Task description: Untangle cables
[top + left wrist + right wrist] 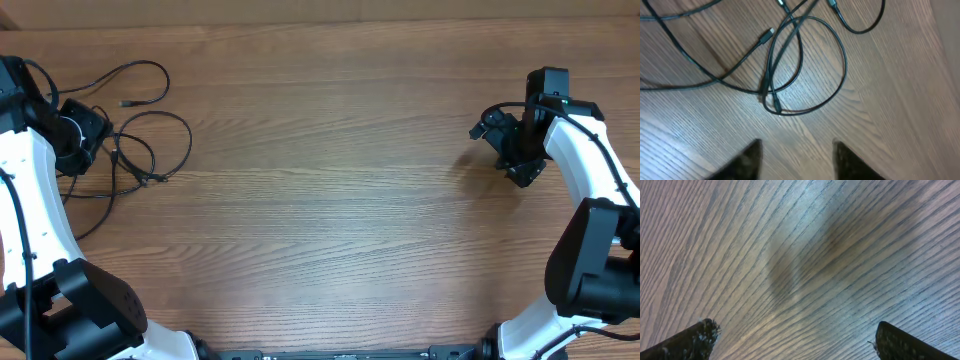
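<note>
Cables (pixel 767 89): thin black cords lying flat on the table (pixel 330 200), in the upper left of the overhead frame. In the left wrist view they fill the upper half.
Layout: one big loop on the right of the left wrist frame. Several strands cross and run together at the centre left. How many separate cords there are I cannot say surely; it seems two or three.
Plugs: one small plug (pixel 768 34) lies free at the upper centre of the left wrist frame. Another plug (pixel 776 106) sits at the bottom of the crossing.
Left gripper (pixel 797 145): the fingers stand apart with only bare wood between them, holding nothing. It is just below the loop and not touching it.
Right gripper (pixel 795 326): spread wide over bare wood at the right edge of the overhead frame, well apart from the cables, holding nothing.
Handling: probably very light and bendy, with some stiffness to keep a shape. Such a thin cord lies low on the wood and may slip between the pads. A pull on one strand will likely drag the others.
Where to hold: I would take the outer arc of the big loop, or the strand just behind the free plug, away from the crossing, where a plug could catch.
</note>
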`<state>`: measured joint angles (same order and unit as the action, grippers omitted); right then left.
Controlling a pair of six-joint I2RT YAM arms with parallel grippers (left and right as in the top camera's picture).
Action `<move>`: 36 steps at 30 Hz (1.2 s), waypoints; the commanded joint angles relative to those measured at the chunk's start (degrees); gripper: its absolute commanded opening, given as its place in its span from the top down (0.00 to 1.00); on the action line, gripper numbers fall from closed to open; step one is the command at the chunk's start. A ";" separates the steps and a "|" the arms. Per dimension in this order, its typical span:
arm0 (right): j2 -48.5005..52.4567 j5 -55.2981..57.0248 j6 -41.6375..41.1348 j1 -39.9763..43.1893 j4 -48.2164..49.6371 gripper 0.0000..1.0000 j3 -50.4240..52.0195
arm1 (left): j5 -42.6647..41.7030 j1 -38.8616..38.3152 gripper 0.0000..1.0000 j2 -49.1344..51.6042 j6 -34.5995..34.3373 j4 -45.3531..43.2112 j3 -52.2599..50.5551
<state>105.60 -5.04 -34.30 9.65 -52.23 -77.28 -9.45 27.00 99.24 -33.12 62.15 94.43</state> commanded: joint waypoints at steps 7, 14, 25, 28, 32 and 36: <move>-0.48 0.72 0.02 0.07 0.15 0.00 0.07 | 3.89 -2.75 0.79 0.85 3.54 -0.90 0.07; -0.48 0.72 0.02 0.07 0.15 0.00 0.07 | 14.01 -3.19 0.42 3.52 3.52 -0.94 0.07; -0.48 0.72 0.02 0.07 0.15 0.00 0.07 | 14.36 -3.10 0.52 15.87 4.76 -2.89 0.07; -0.48 0.70 0.02 0.07 0.15 0.00 0.07 | 14.56 -2.64 0.76 17.22 6.43 -3.78 0.07; -0.48 0.72 0.02 0.07 0.15 0.00 0.07 | 16.09 -0.87 0.96 17.22 6.27 -4.13 0.33; -0.48 0.72 0.02 0.07 0.15 0.00 0.07 | 17.05 2.91 0.96 17.22 5.64 -4.09 0.35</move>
<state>105.60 -5.04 -34.28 9.65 -52.25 -77.28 5.17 26.55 116.62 -27.90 58.06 94.21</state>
